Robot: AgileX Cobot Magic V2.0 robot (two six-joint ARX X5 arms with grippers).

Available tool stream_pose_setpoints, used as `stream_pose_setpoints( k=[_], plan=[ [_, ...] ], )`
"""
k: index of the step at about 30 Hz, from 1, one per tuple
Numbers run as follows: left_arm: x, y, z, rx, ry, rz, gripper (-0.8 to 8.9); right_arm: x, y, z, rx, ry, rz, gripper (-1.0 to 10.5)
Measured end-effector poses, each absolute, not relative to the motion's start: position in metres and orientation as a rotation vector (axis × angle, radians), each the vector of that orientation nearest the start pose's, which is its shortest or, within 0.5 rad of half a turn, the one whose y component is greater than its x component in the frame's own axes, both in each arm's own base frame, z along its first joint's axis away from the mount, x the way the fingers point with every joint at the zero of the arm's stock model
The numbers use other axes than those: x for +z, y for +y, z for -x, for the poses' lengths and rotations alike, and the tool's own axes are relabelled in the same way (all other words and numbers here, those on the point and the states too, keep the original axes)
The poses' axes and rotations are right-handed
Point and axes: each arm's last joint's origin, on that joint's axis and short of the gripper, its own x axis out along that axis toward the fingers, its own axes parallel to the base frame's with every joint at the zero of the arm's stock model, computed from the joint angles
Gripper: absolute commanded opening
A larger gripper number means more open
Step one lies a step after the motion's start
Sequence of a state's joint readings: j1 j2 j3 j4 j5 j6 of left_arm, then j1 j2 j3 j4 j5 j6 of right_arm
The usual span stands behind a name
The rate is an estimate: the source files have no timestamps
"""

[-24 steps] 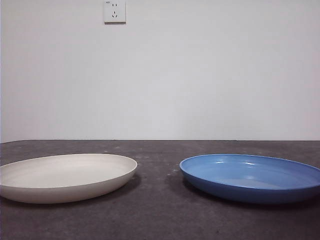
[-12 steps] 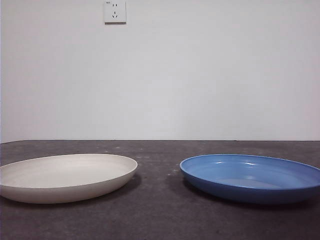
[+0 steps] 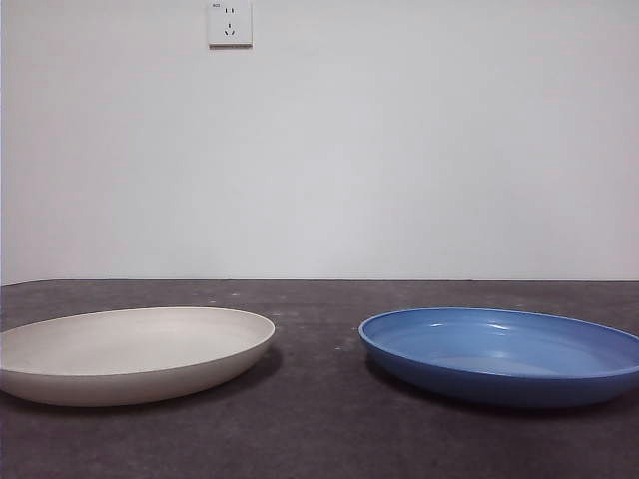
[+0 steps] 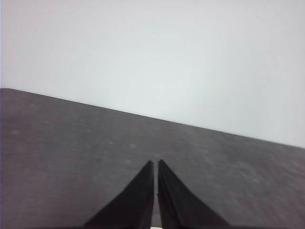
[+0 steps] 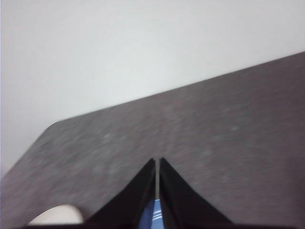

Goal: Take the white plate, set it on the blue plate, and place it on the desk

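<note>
— Front view?
— White plate (image 3: 130, 351) flat on the desk (image 3: 319, 429); blue plate (image 3: 504, 351) flat beside it, well apart, bare desk between. Wall socket (image 3: 229, 22) high on the white wall behind. No arm anywhere here.
— Left wrist view?
— Left gripper (image 4: 156, 164) above the desk (image 4: 71, 143), jaws pressed together with only a hairline slit, holding nothing. Only speckled desk ahead of the tips, pale wall beyond. Neither plate visible ahead.
— Right wrist view?
— Right gripper (image 5: 157, 162) likewise pressed together and empty, above the desk (image 5: 214, 133). Sliver of the blue plate (image 5: 151, 215) showing through the slit between the jaws, well below the gripper. Edge of the white plate (image 5: 57, 214) off to one side, clear of the jaws.
</note>
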State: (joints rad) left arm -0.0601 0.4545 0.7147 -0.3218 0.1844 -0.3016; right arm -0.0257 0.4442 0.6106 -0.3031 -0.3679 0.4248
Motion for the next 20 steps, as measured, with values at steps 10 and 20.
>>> stream_pose_setpoints(
  k=[10,20],
  plan=[
    [0.37,-0.03,-0.114,-0.478,0.181,0.303,0.16,0.35,0.033,-0.113,0.581,0.289,-0.432,0.1],
    [0.368,-0.054,-0.126,-0.676,0.305,0.279,0.2,0.36,0.046,-0.107,0.816,0.358,-0.345,0.1]
  ],
)
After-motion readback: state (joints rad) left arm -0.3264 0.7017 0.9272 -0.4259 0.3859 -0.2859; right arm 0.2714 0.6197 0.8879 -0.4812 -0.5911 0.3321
